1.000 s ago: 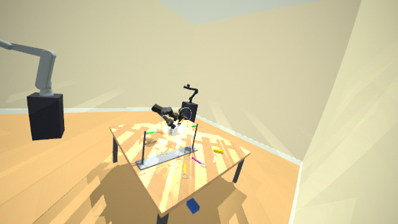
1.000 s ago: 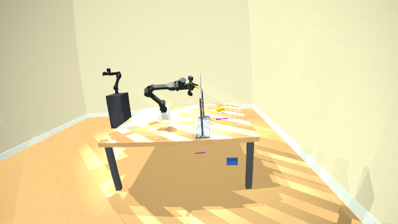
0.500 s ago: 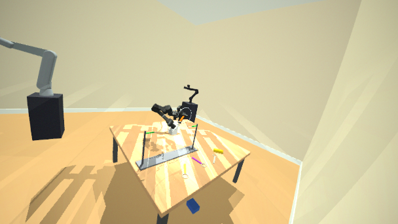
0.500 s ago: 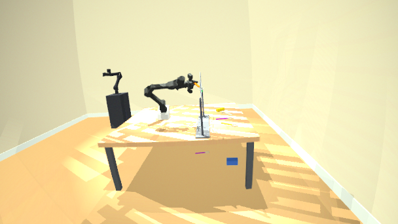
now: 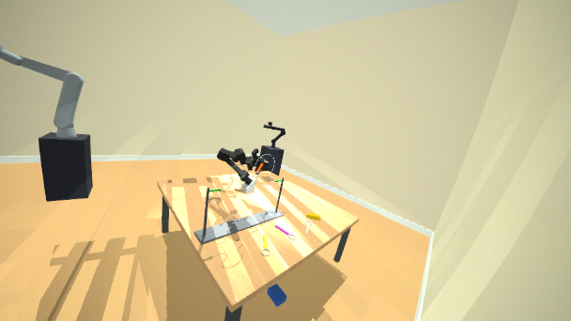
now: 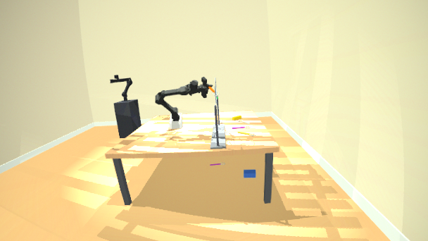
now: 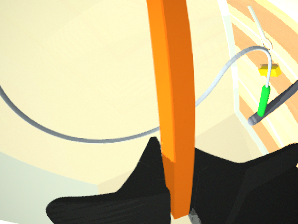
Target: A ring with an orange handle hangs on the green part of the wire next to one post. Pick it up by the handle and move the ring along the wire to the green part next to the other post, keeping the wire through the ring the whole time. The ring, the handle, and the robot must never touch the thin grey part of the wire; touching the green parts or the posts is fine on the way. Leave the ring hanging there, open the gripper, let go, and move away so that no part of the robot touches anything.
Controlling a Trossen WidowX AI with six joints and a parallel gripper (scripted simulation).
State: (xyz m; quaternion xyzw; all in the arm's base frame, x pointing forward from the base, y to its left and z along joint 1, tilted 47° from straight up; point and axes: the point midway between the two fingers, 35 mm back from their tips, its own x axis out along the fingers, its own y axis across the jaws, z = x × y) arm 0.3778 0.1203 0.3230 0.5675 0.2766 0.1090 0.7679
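Between black angular fingers, flat-sided orange handle (image 5: 260, 167) (image 6: 212, 89) (image 7: 176, 100)

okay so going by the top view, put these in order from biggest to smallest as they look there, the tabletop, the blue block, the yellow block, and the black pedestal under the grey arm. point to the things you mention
1. Tabletop (image 5: 329, 224) (image 6: 148, 153)
2. Black pedestal (image 5: 67, 169)
3. Blue block (image 5: 277, 295) (image 6: 249, 173)
4. Yellow block (image 5: 313, 216) (image 6: 236, 118) (image 7: 273, 70)

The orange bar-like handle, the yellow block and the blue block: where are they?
Orange bar-like handle (image 5: 259, 168) (image 6: 212, 89) (image 7: 176, 90): top, exterior, wrist; its shaft.
Yellow block (image 5: 313, 217) (image 6: 236, 118) (image 7: 273, 71): top, exterior, wrist; its middle.
Blue block (image 5: 277, 295) (image 6: 249, 173): top, exterior; its middle.
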